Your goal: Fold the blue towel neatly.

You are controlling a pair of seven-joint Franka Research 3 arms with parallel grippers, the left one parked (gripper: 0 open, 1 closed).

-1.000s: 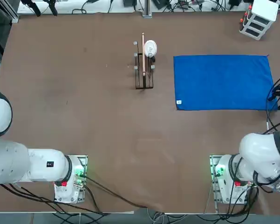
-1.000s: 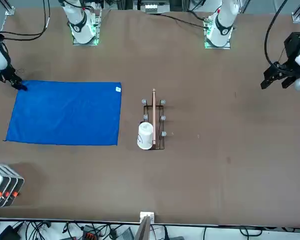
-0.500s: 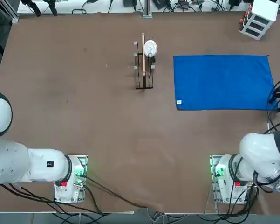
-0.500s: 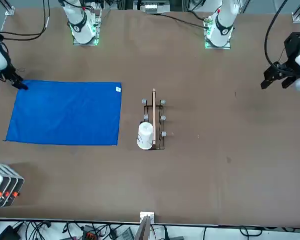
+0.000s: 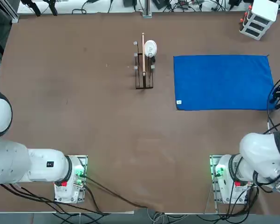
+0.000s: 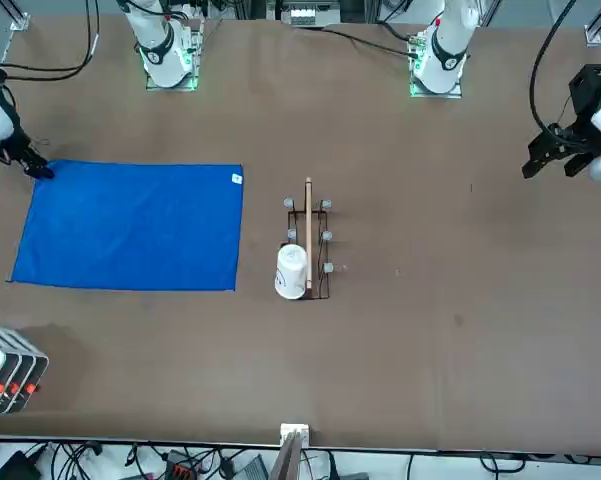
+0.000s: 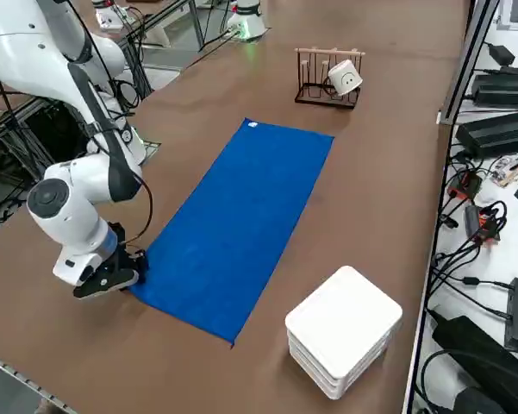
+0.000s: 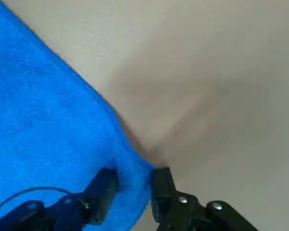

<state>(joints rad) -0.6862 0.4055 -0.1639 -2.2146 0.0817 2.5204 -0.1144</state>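
Towel position first: the blue towel (image 5: pixel 222 82) lies flat and fully spread on the tabletop (image 5: pixel 84 93) ahead of my working arm, beside a small dark wire rack (image 5: pixel 143 63) that carries a white cup (image 5: pixel 150 47), with its white tag (image 5: pixel 179 102) at the near corner on the rack side. I have the right gripper (image 8: pixel 133 185) down at the opposite near corner, the one at the towel's outer edge. In the wrist view one finger stands on the cloth and the other just off its edge, with a raised lip of blue fabric between them; I read this as a pinch on the corner of the blue towel, though the fingers may not yet be fully seated on it. Step in hand, as I judge it: securing the first corner, with no fold made so far. The next move calls for a firm hold confirmed at this corner, then a low lift and a carry across toward the tag side so that edge meets edge without dragging the rest of the cloth. In the top view the gripper is almost cut off at the picture's edge, and in the front view it sits at the margin, so only the wrist and right side views show the contact. A white stacked box (image 7: pixel 343 330) stands near the towel's far outer corner.
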